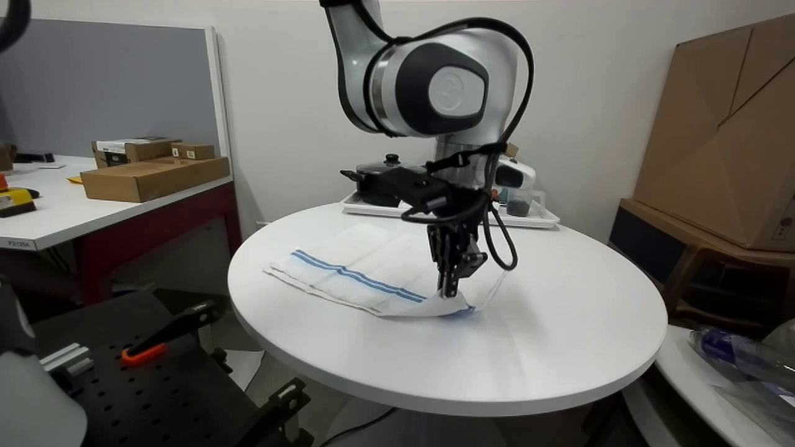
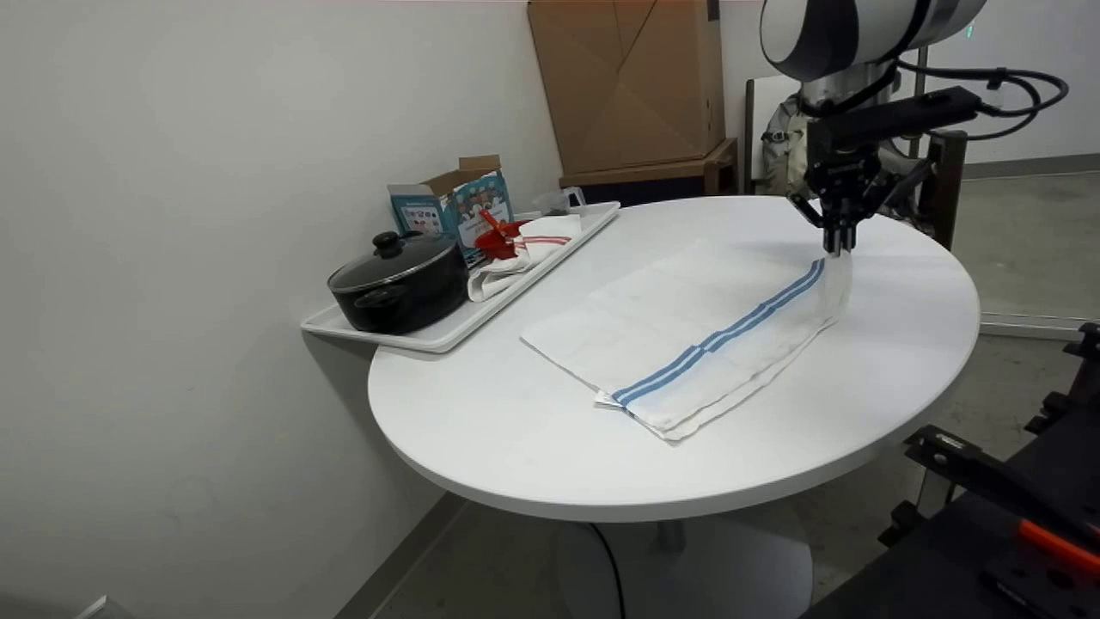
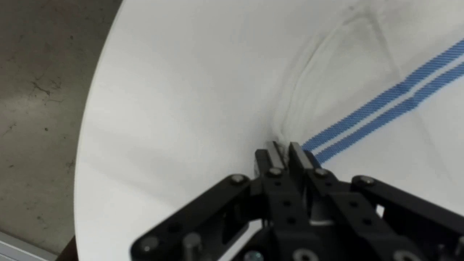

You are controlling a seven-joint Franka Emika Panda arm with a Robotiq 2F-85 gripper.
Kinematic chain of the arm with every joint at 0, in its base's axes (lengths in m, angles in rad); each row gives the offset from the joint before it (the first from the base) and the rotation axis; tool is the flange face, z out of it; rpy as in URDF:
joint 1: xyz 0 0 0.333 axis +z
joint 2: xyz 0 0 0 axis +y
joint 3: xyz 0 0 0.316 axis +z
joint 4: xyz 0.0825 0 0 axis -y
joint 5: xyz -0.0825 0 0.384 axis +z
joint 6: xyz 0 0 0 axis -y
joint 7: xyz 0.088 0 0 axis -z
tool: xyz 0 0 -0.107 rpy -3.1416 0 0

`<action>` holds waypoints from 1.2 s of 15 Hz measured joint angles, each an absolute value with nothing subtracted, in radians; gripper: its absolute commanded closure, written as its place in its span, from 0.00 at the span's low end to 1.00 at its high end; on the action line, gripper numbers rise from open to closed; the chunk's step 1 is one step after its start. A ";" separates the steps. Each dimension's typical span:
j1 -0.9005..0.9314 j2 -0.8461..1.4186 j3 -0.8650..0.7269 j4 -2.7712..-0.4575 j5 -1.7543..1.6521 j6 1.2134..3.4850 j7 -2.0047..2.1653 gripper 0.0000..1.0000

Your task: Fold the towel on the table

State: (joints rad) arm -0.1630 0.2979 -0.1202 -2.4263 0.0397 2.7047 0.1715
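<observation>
The towel is white with blue stripes and lies on the round white table (image 1: 546,354). It shows in both exterior views (image 1: 366,264) (image 2: 679,318) and in the wrist view (image 3: 366,69). It lies mostly flat in layers, with uneven edges on one long side. My gripper shows in both exterior views (image 1: 448,292) (image 2: 840,248), pointing down at one end of the towel by the stripes. In the wrist view, the fingertips (image 3: 284,148) are close together with a pinch of white cloth between them. The cloth at the fingers is slightly raised and creased.
A white tray (image 2: 460,331) at the table's wall side holds a black lidded pot (image 2: 400,284), a blue box (image 2: 455,206), a red item (image 2: 498,241), a red-striped cloth (image 2: 546,236) and a clear cup (image 2: 557,203). A large cardboard box (image 1: 720,136) stands beyond the table.
</observation>
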 measured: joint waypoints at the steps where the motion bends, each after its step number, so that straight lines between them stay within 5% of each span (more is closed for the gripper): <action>1: -0.155 0.269 -0.114 -2.429 0.040 2.704 0.171 0.97; 17: 0.110 0.062 0.122 -2.548 0.011 2.490 0.106 0.96; 18: 0.122 0.066 0.132 -2.570 -0.003 2.477 0.099 0.66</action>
State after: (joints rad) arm 0.1218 0.0665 0.1318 -2.5698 -0.0029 2.4769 0.0991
